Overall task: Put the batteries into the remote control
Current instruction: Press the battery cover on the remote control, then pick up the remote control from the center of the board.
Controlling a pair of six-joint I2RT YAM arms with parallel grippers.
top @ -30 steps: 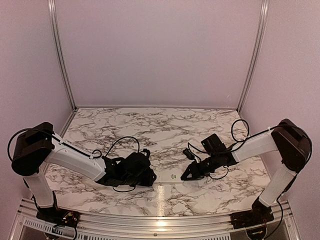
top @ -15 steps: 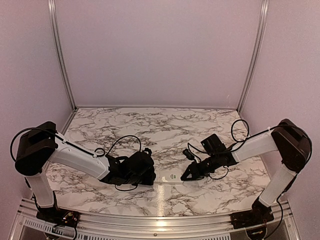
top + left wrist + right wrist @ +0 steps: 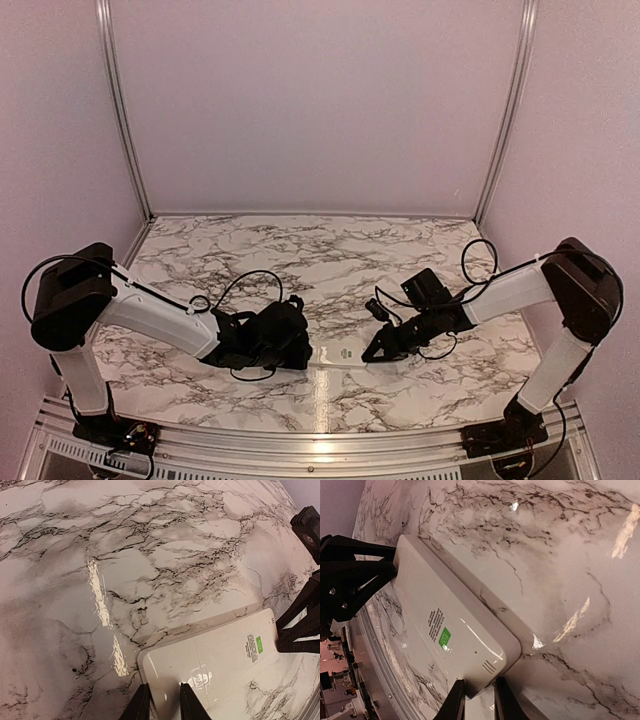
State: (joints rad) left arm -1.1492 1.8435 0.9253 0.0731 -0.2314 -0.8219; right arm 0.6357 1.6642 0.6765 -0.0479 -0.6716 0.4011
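The white remote control (image 3: 340,356) lies back side up on the marble table, between my two grippers. My left gripper (image 3: 308,354) holds its left end: in the left wrist view the near corner of the remote (image 3: 210,655) sits between my narrow-set fingers (image 3: 141,705). My right gripper (image 3: 369,353) holds the other end: the right wrist view shows the corner of the remote (image 3: 450,615), near its green label, pinched between my fingers (image 3: 456,702). The batteries are out of view.
The marble tabletop (image 3: 300,260) stretches back to pale walls. A metal rail (image 3: 320,440) runs along the near edge. Black cables (image 3: 245,285) loop over both arms close to the remote.
My left gripper has slid slightly right, up to the remote's left end. My right gripper has held its place at the right end.
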